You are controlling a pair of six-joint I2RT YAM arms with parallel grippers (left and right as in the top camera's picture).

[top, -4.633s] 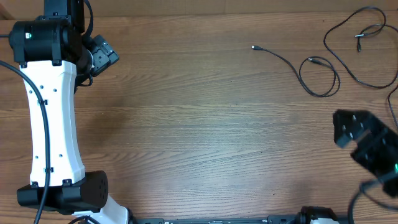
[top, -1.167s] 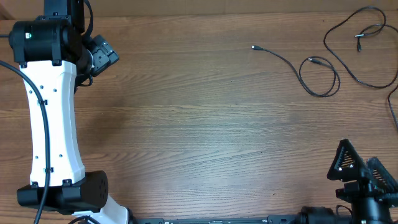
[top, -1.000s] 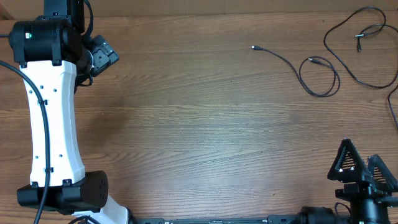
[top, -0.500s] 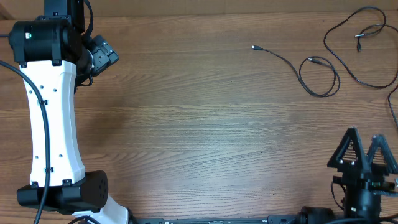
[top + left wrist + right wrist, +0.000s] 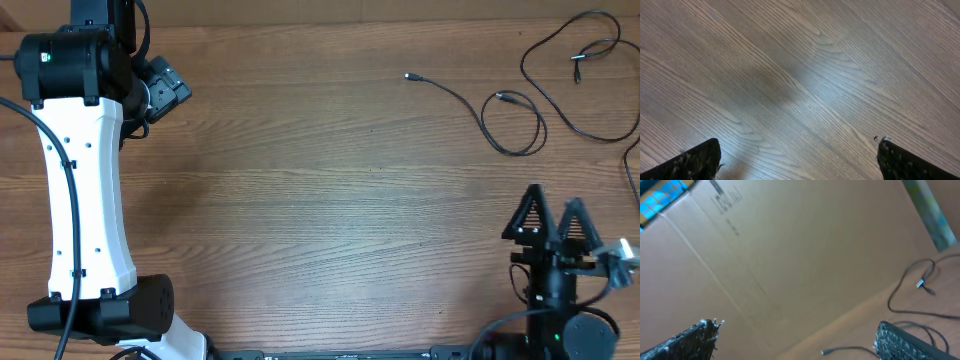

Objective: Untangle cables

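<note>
Cardboard box (image 5: 790,255) behind cables (image 5: 910,297); left end effector (image 5: 797,146), right end effector (image 5: 551,203) both agape.

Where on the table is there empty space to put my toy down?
The big bare stretch of wood in the middle of the table, between the white left arm and the right gripper, is free. The far right corner is crowded: the cables loop there.

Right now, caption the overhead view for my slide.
Open right hand sits short of two black cables on the wooden table.
</note>
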